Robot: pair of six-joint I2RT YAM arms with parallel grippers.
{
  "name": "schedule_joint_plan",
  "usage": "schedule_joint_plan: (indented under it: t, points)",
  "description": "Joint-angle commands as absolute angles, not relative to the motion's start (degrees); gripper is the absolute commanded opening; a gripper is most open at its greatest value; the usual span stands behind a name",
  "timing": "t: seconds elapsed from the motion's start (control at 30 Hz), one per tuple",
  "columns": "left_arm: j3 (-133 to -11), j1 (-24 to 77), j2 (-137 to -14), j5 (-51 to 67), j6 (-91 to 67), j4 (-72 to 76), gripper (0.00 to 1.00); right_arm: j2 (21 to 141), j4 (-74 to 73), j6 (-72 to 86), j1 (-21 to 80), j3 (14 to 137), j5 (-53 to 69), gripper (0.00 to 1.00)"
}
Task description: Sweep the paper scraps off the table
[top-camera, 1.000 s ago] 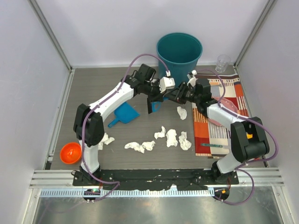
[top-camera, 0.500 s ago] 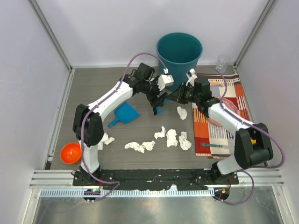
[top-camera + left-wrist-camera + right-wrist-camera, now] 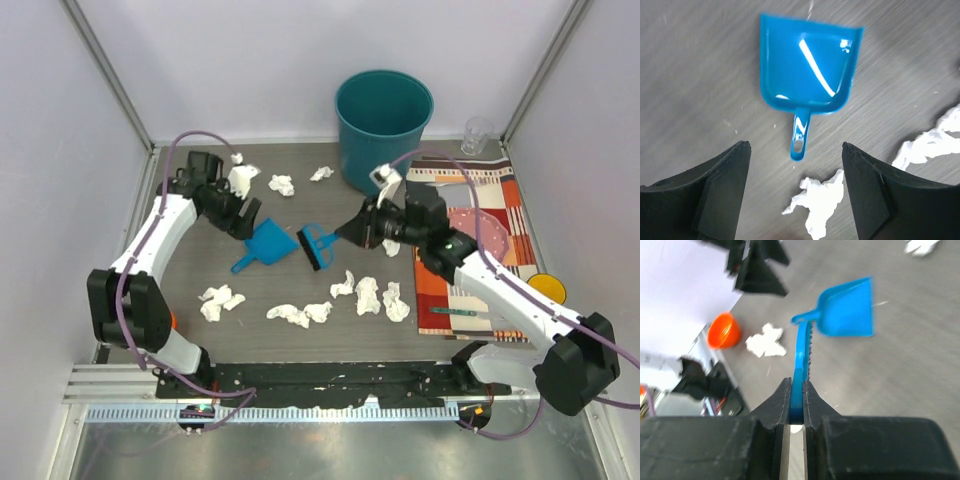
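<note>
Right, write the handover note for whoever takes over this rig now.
The left end effector is open and empty, over the handle of the dustpan.
The right end effector is shut on the brush, whose head is beside the dustpan.
On the table: paper scraps, most near the arms, two by the teal bin.
Done: brush in hand; dustpan empty.
Left: probably grasp the dustpan, then sweep up every scrap.

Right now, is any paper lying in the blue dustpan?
No, the dustpan holds nothing, and the nearest scrap lies on the table beyond its handle.
</note>
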State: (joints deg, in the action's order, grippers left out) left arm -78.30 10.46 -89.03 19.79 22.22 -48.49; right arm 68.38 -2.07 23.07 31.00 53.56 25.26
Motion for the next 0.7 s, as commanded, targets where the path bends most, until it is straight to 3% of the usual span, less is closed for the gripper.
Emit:
schedule_joint_plan:
  t: [0.0,0.1,0.33,0.67]
  points:
    - [-69.8,7.91,-86.58,18.9,20.74,-48.25,0.77,68.2,5.9,25.15,38.22,49.22,29.46,0.01]
    - [-65.14,8.0,-86.22,22.05,20.57,-47.55,0.79,68.55,5.01,24.7,41.13,48.78,26.81,0.01]
    - [-60.73,9.66,-89.82,16.09,16.88,-37.9,0.82,68.47,8.17,25.66,41.92,47.11,25.93,0.01]
    - [-58.01,15.56,-95.36,0.97,21.35,-32.25,0.7,66.89,8.61,26.19,42.1,45.71,25.58,0.01]
